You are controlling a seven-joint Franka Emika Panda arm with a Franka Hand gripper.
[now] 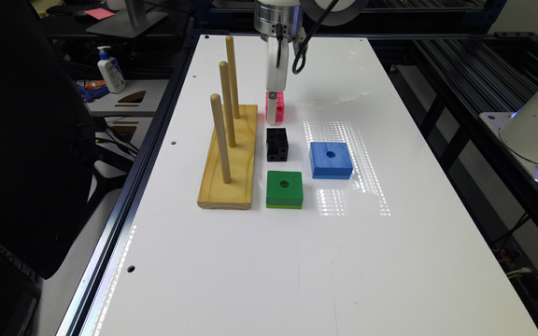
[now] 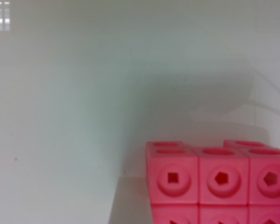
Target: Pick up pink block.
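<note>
robotics lab: white bench [image 1: 390,261] sitting in black aluminium framing [image 1: 474,70], robot base [image 1: 537,126] glowing blue, cluttered desk [image 1: 124,100] standing behind.

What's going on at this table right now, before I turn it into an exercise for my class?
A single robot arm has its pincer down at the pink block on the white table, beside a wooden peg board. The wrist view shows the pink block close up; whether the pincer has closed on it cannot be told. A black cube, a blue block and a green block sit nearby on the table, apart from the pincer.
</note>
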